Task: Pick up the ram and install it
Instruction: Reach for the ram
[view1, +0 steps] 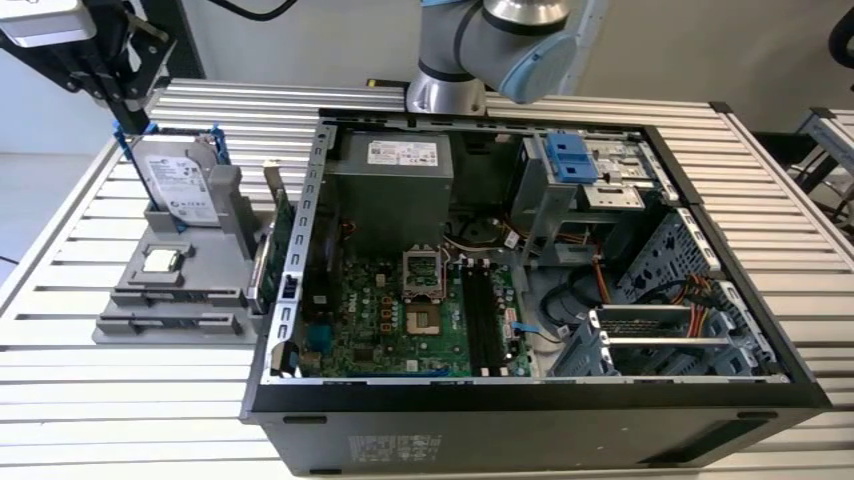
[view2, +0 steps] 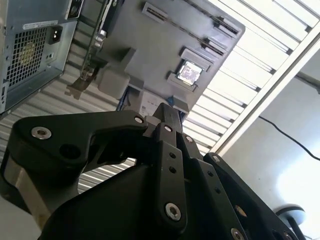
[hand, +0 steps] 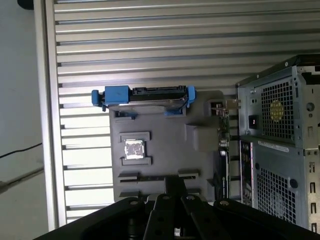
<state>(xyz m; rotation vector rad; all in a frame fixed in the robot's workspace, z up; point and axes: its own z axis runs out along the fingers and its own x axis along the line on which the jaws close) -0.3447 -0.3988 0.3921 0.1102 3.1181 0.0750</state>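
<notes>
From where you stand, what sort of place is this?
Probably a robot lab for computer assembly: an open computer case on a slatted table, a grey fixture holding a hard drive, and a robot arm.

**Case (view1: 534, 430) and holder (view1: 140, 300) on table (view1: 120, 400)**

Case sits on table, motherboard (view1: 380, 310) in it, power supply (view1: 400, 175) at its far end. Holder just beside case, on exterior view's left. Hard drive (view1: 180, 185) stands at holder's far end, processor chip (view1: 163, 260) nearer on it. Gripper (hand: 175, 180) hangs above holder.
</notes>
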